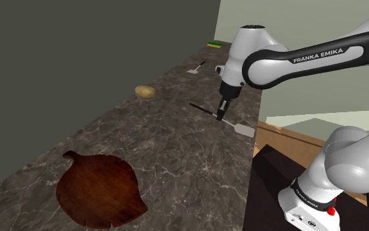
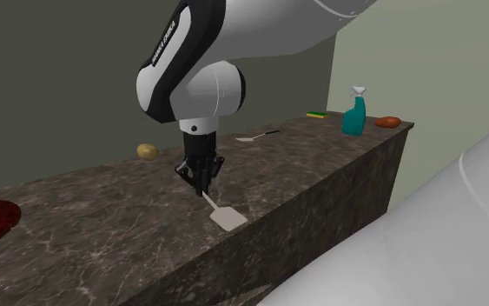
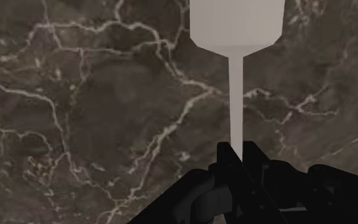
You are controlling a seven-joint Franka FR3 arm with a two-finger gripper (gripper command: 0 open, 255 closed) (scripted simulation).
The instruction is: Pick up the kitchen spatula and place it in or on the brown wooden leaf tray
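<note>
Scanning the shoulder view from the left, I see the brown leaf tray (image 1: 101, 190) lying on the dark marbled table (image 1: 176, 157), well apart from the spatula. A potato (image 1: 145, 91) sits farther back. To the right, the pincer (image 1: 222, 114) is clamped on the spatula (image 1: 244, 129) by its thin shaft, with the pale blade near the table's right edge.
</note>
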